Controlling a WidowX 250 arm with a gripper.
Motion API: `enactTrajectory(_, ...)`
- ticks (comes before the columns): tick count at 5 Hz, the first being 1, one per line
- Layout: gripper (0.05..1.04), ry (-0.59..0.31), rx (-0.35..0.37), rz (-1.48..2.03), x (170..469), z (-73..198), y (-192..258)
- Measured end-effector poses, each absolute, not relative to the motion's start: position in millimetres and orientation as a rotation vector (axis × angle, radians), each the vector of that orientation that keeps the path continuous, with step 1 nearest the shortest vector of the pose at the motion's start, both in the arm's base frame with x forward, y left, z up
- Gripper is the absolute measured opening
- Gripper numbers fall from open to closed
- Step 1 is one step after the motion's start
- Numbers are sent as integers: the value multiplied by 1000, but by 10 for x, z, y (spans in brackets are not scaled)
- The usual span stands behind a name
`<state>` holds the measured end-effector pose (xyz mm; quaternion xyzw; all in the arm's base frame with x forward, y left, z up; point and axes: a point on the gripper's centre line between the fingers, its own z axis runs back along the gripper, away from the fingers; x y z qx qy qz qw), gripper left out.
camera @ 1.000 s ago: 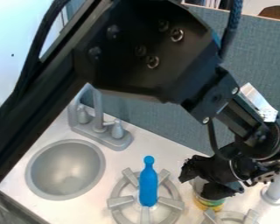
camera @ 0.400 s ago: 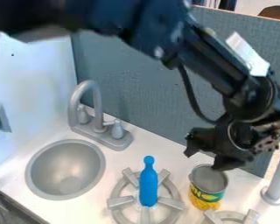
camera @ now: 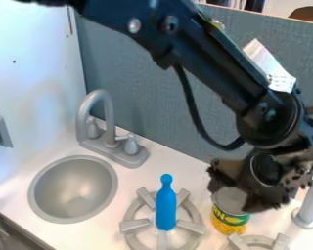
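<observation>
The end effector is open, its two fingers spread wide over the upright can, one to either side of its top; whether they touch it I cannot tell. The can stands toward the back edge of the counter, between two grey burners. A blue bottle-shaped piece is on the nearer-left burner. Farther left is the round sink, with its grey faucet near the counter's back left corner.
</observation>
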<state>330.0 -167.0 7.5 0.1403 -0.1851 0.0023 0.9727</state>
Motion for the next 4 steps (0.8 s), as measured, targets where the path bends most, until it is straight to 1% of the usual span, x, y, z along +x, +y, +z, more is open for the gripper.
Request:
enactTrajectory(1,1001,-345,177,-66,3168,29,-1832)
enactTrajectory(3,1001,-227,57,-95,2995,-37,-2024)
enactTrajectory(4,1001,-172,76,-98,3010,-26,-2067)
